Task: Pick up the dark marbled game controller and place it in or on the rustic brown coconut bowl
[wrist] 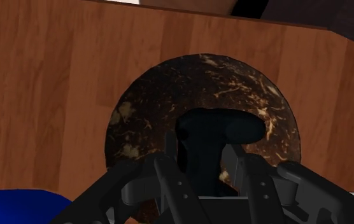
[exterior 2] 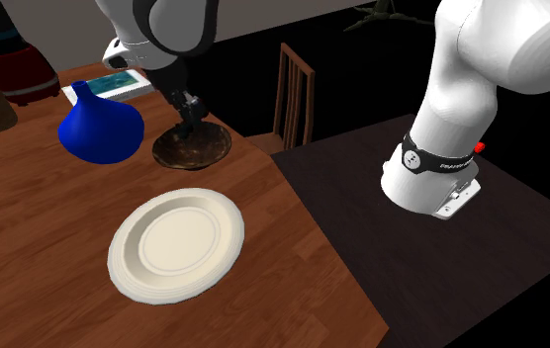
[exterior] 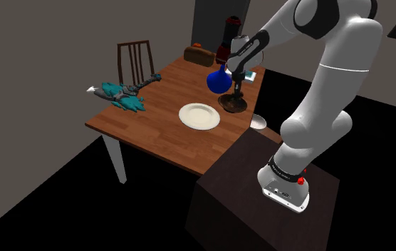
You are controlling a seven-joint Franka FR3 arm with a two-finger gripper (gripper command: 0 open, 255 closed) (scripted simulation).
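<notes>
In the wrist view a dark game controller [wrist: 214, 133] sits clasped between my black fingers [wrist: 169, 162], right over the brown speckled coconut bowl [wrist: 144, 108]. In the shoulder view my gripper [exterior: 238, 88] points down just above the bowl [exterior: 233, 104], near the table edge closest to the stand. The second exterior view shows the gripper [exterior 2: 190, 121] low over the bowl [exterior 2: 209, 150], with the controller hard to make out against the black fingers. Whether the controller touches the bowl I cannot tell.
A blue vase [exterior: 218, 80] [exterior 2: 100, 127] stands close beside the bowl. A white plate [exterior: 199, 115] [exterior 2: 176, 243] lies nearer the table's middle. A teal winged toy [exterior: 122, 96] lies at the far corner, a brown toaster [exterior: 199, 55] at the back, and a chair [exterior: 135, 60] behind.
</notes>
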